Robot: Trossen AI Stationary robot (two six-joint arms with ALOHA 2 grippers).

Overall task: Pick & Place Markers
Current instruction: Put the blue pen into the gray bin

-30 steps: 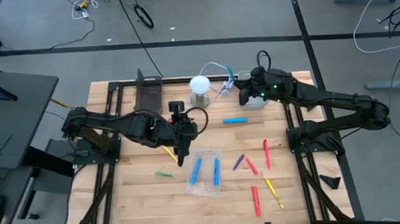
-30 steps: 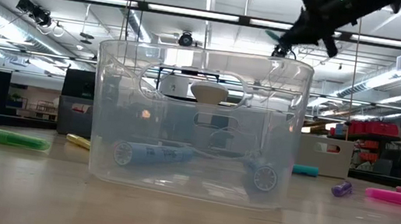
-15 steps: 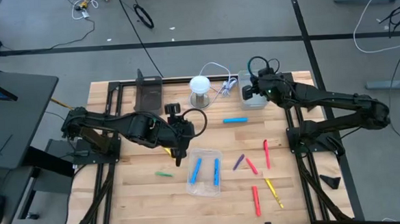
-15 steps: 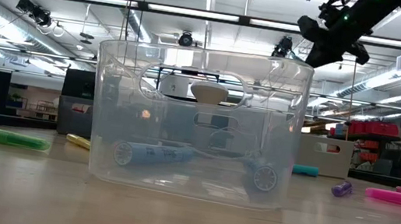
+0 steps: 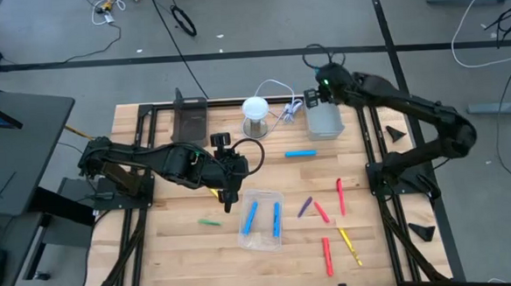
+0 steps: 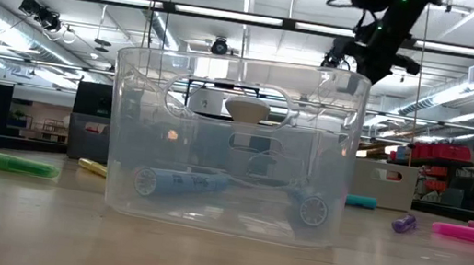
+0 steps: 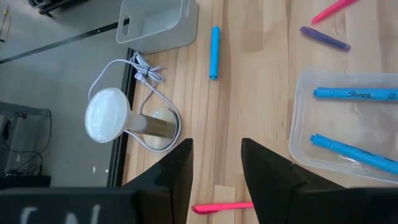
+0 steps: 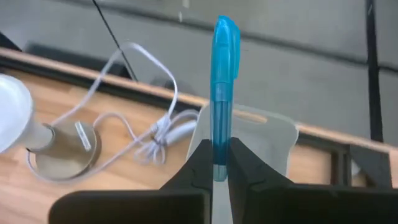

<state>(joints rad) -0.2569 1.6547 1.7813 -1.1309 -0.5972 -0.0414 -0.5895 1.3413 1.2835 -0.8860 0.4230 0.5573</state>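
My right gripper (image 5: 316,92) is high over the far end of the grey tray (image 5: 324,120), shut on a blue marker (image 8: 224,74). My left gripper (image 5: 226,197) is open, high over the table just left of the clear tray (image 5: 261,220). That tray holds two blue markers (image 5: 249,215) (image 5: 277,217). In the left wrist view a pink marker (image 7: 224,206) lies on the wood below the open fingers (image 7: 216,155). A yellow marker (image 5: 214,195) lies beside that gripper. Other markers lie flat: green (image 5: 209,222), blue (image 5: 300,154), purple (image 5: 304,207), red (image 5: 340,195). My right gripper pinches the blue marker between its two fingers (image 8: 199,162), by one end (image 8: 221,134). The marker runs along the fingers and sticks out well past their tips, capped end foremost. It is lifted clear, above the grey tray's far end (image 8: 273,137).
A white lamp (image 5: 255,110) with a coiled cable (image 5: 287,115) stands at the far edge, between a black tray (image 5: 189,120) and the grey tray. More red and yellow markers (image 5: 327,255) (image 5: 350,246) lie near the table's right front. Bare wood lies along the near edge.
My right gripper, still holding the blue marker, has swung from above the grey tray toward the table's far edge, uncovering the tray. My left gripper has stayed almost still and open. No marker on the table has moved.
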